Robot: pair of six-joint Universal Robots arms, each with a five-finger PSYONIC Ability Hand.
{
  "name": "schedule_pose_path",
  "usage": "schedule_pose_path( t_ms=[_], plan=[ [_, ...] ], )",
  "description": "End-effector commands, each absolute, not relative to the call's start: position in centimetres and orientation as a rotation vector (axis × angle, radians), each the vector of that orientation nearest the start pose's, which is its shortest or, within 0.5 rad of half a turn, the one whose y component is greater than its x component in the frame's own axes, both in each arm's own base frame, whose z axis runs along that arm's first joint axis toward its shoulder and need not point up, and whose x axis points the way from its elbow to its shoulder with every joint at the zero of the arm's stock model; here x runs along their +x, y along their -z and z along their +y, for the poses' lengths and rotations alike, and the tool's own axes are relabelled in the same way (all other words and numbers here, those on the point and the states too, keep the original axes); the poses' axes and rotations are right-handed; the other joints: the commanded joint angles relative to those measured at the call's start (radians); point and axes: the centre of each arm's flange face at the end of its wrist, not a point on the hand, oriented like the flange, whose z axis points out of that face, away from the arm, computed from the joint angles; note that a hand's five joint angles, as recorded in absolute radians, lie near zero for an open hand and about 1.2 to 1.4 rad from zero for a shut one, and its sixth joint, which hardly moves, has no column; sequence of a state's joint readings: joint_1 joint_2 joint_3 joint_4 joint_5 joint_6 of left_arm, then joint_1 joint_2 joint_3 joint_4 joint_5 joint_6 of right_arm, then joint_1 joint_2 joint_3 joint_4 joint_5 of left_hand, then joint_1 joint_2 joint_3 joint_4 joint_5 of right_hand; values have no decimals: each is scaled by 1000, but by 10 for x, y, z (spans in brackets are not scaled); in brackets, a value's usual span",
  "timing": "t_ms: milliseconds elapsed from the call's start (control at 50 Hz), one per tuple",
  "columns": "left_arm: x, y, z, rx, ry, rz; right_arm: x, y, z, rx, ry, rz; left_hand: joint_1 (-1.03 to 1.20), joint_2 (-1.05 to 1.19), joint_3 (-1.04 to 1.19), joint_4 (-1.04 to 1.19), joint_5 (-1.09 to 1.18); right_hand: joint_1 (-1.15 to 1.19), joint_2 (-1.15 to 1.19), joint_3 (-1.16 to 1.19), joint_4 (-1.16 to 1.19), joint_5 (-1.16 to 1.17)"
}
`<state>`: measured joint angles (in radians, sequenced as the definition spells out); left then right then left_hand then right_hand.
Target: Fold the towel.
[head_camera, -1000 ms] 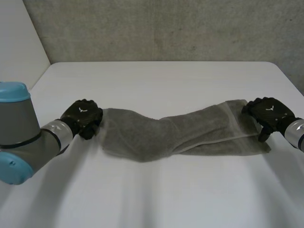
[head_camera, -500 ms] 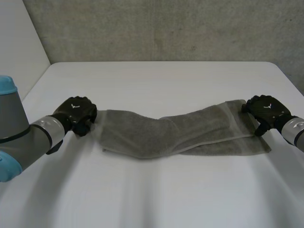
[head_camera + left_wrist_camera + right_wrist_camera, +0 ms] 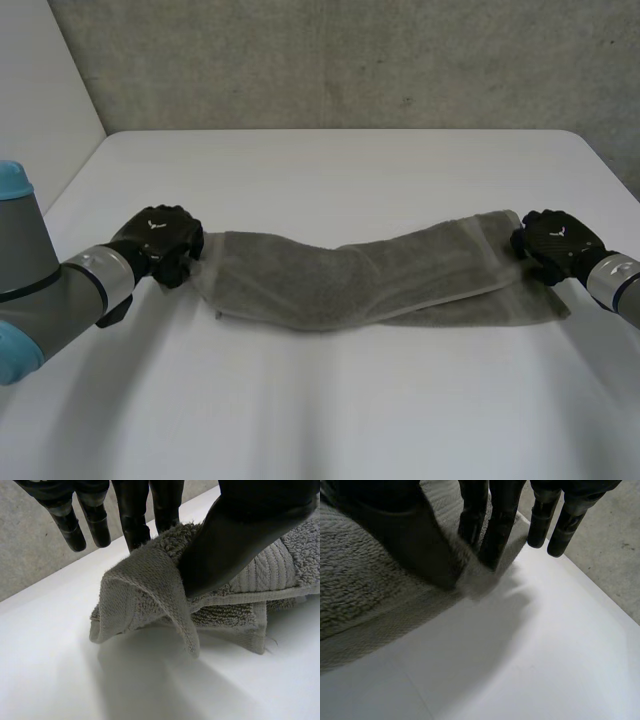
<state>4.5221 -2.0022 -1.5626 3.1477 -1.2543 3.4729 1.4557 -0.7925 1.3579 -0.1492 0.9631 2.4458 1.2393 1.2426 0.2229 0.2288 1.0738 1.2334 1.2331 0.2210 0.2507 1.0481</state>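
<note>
While the towel [image 3: 370, 280] lies stretched in a long grey band across the white table [image 3: 330, 410], I hold it at both of its short ends. My left hand [image 3: 160, 240] is at the left end and my right hand [image 3: 555, 242] at the right end, so the cloth runs between them, close to the middle of the tabletop.

Seen from my left wrist, my thumb [image 3: 235, 535] presses down on the top of the bunched end and two fingers [image 3: 135, 520] stand behind it, so that hand is pinching the towel. My other fingers on that hand hang straight and free beside the cloth. Below the pinch a folded flap droops toward the table, with the woven border stripe showing just past my thumb.

Seen from my right wrist, my thumb [image 3: 395, 525] lies across the towel's corner and two fingers [image 3: 490, 525] close against its edge, so this hand is also grasping the cloth. My remaining fingers point straight out beyond the towel.

From above, the towel is doubled along its length. Its upper layer slants over the lower one toward the right end, where a strip of the lower layer shows along the near side. A shallow bend sits near the middle. Behind the table stands a grey wall [image 3: 350, 60].
</note>
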Motion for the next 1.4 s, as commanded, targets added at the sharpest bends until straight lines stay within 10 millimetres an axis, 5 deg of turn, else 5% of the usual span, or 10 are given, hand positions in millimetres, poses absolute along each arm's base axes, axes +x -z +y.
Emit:
schedule_pose_path(
  t_ms=[20,280,520,680,980,1180,1240,1280,1340,1400],
  plan=[
    [-222,-172,-305,994,1828,2602,138,-104,-404,-1206,1794,2221,19,16,-48,-54,10,163,163,-46,-76,174],
    [-222,-175,-304,986,1838,2596,134,-125,-401,-1197,1819,2213,19,16,-48,-54,10,163,163,-46,-76,174],
    [-222,-219,-291,931,1989,2626,127,-257,-349,-1074,1995,2061,87,84,-48,-54,78,163,163,-46,-76,174],
    [-212,-253,-280,862,2076,2643,120,-291,-329,-976,2008,2073,93,89,-48,-54,84,163,163,-46,-76,174],
    [-197,-259,-288,814,2081,2634,132,-279,-323,-1114,1898,2014,149,145,-48,-54,139,163,163,-46,-76,174],
    [-219,-254,-363,873,2166,2516,178,-256,-367,-1337,1967,1933,157,154,-48,-54,148,163,163,-46,-76,174],
    [-228,-284,-392,851,2351,2305,191,-278,-395,-1333,2205,1871,157,154,-48,-54,148,163,163,-46,-76,174],
    [-234,-309,-402,825,2474,2163,196,-344,-411,-1177,2531,1704,157,154,-48,-54,148,163,163,-46,-76,174],
    [-248,-363,-402,775,2738,1889,190,-417,-400,-858,2690,1468,157,154,-48,-54,148,163,163,-46,-76,174],
    [-249,-418,-383,735,2992,1649,186,-438,-393,-755,2673,1377,157,154,-48,-54,148,163,163,-46,-76,174]
  ],
)
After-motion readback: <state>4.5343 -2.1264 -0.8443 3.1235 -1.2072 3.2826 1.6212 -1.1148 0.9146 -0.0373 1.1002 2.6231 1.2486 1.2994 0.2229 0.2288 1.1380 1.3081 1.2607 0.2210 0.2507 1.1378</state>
